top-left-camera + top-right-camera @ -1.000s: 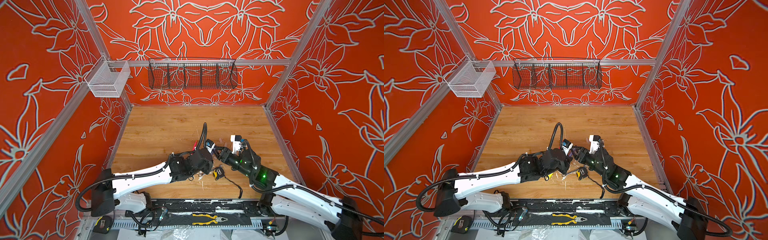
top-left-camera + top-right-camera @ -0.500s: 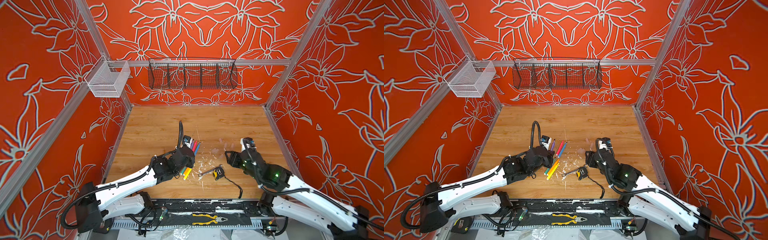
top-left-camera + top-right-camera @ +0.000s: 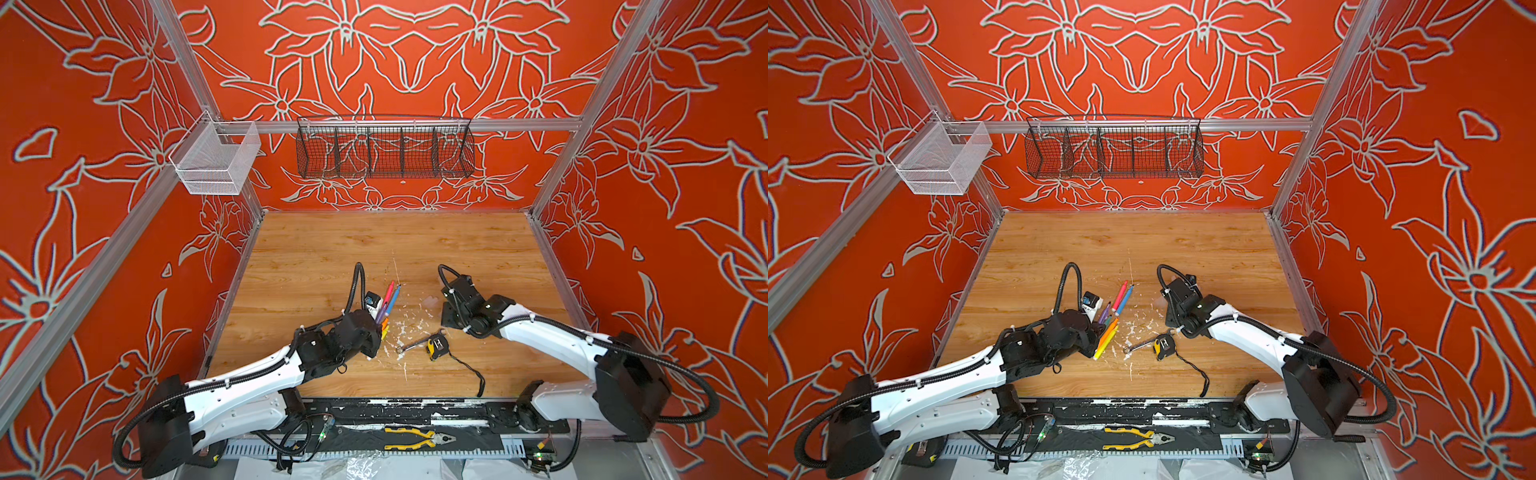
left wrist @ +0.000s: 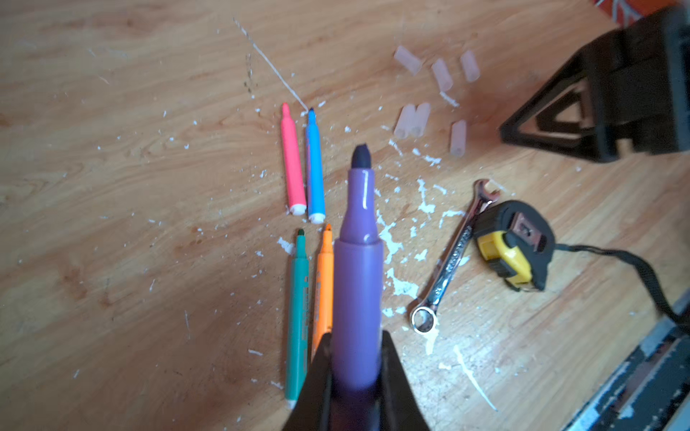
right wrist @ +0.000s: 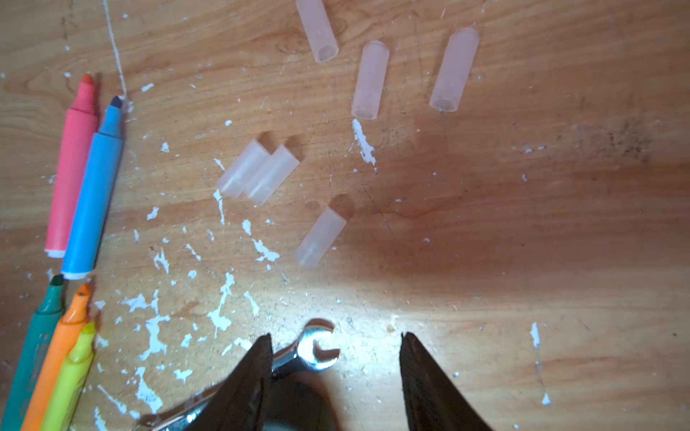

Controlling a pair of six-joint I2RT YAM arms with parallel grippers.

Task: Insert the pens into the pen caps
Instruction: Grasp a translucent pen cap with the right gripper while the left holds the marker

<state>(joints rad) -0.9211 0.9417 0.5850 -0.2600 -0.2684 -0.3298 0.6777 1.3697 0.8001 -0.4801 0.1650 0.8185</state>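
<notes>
My left gripper [image 4: 354, 339] is shut on the barrel of the purple pen [image 4: 356, 261], whose dark tip points away, uncapped. On the wood below it lie the pink pen [image 4: 292, 160], blue pen [image 4: 314, 168], green pen [image 4: 298, 317] and orange pen [image 4: 324, 283]. The yellow pen [image 5: 69, 377] shows beside them in the right wrist view. Several clear pen caps [image 5: 320, 237] lie loose, two of them touching side by side [image 5: 257, 173]. My right gripper [image 5: 336, 337] hangs open and empty, a little short of the nearest cap.
A silver wrench [image 4: 448, 257] and a yellow-black tape measure [image 4: 511, 246] with a black strap lie to the right of the pens. White paint flecks are scattered around them. Yellow pliers [image 3: 419, 438] rest on the front rail. Wire baskets [image 3: 384, 147] hang on the back wall.
A second ago both grippers were close together at the table's centre. They have drawn apart: the left is over the pens, and the right is over the caps with its jaws slightly narrower.
</notes>
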